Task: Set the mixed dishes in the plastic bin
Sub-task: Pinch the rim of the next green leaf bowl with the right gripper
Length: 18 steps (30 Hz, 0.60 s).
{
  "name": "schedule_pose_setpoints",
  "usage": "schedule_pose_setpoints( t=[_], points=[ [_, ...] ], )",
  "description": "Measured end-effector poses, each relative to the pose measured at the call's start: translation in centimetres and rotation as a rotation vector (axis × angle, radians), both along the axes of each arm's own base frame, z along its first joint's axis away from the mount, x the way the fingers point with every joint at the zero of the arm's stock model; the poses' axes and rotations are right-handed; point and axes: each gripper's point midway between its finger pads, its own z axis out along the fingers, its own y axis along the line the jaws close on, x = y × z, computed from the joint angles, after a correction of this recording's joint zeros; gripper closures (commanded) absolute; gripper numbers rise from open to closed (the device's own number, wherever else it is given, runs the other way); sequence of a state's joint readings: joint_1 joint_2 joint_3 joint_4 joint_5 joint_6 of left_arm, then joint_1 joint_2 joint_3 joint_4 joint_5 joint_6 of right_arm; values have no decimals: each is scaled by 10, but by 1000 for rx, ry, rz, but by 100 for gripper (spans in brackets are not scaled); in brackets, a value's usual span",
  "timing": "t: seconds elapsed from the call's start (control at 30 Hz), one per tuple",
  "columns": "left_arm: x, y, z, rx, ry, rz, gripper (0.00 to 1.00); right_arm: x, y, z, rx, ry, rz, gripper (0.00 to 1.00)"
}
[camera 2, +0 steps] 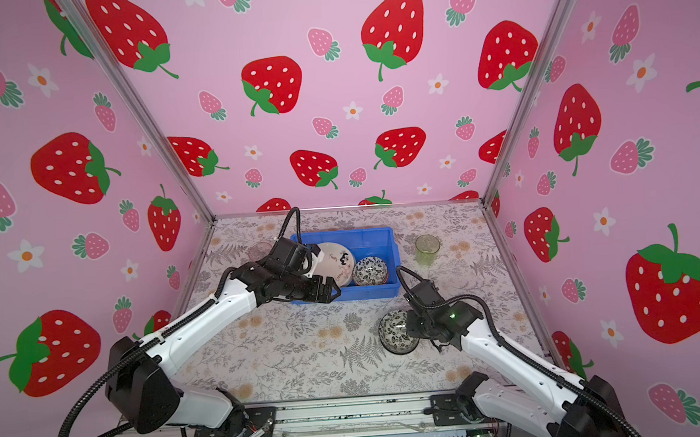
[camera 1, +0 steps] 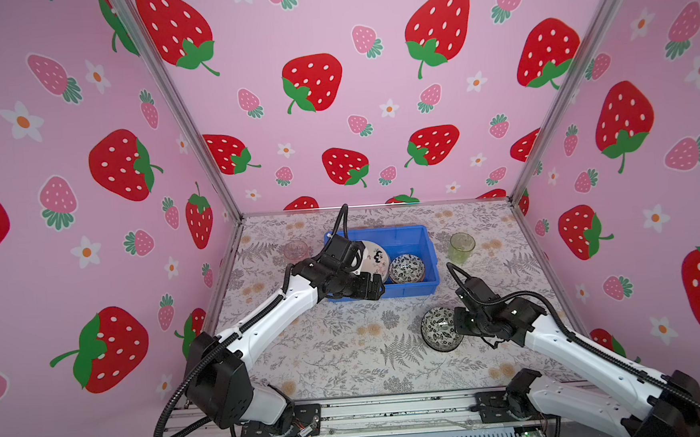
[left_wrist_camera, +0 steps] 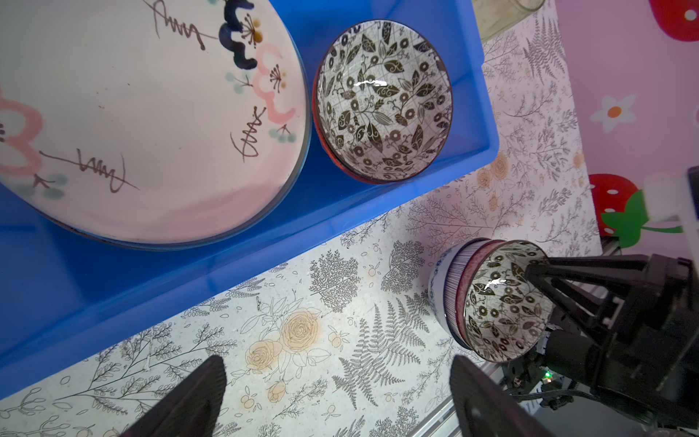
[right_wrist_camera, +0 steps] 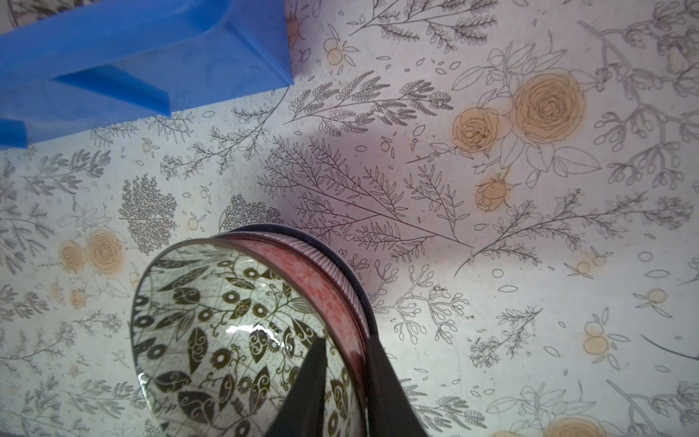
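The right gripper (right_wrist_camera: pixel 345 340) is pinching the rim of the tilted nested bowls (camera 1: pixel 440 328), lower right of centre in a top view, below the plastic bin (camera 1: pixel 403 235). Gripped on one side only, they could be sliding apart. The left gripper (left_wrist_camera: pixel 336 359) is hanging spread.

Surface (camera 1: pixel 327 354), grey fern and tan rose print, lies under left pincer (camera 1: pixel 379 288) and right pincer (camera 1: pixel 457 325). Pink strawberry-print walls (camera 1: pixel 375 114) stand beyond and to both sides of them. Metal rail (camera 1: pixel 393 410) along near edge, behind both.

No readable text, labels, brands or numbers, cream floral plate (left_wrist_camera: pixel 132 113) carries only brushed squiggles, not letters
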State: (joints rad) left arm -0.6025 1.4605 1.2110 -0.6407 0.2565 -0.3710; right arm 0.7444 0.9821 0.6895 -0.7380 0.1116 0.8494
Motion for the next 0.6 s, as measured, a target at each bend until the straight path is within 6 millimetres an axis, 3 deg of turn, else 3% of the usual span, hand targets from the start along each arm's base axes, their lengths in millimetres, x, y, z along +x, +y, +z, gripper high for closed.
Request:
schedule_pose_setpoints(
  t=[0.6],
  points=[
    [-3,-2,2,-9,15,-12,5,-7,-5,2,-18,12,-2,94]
  ],
)
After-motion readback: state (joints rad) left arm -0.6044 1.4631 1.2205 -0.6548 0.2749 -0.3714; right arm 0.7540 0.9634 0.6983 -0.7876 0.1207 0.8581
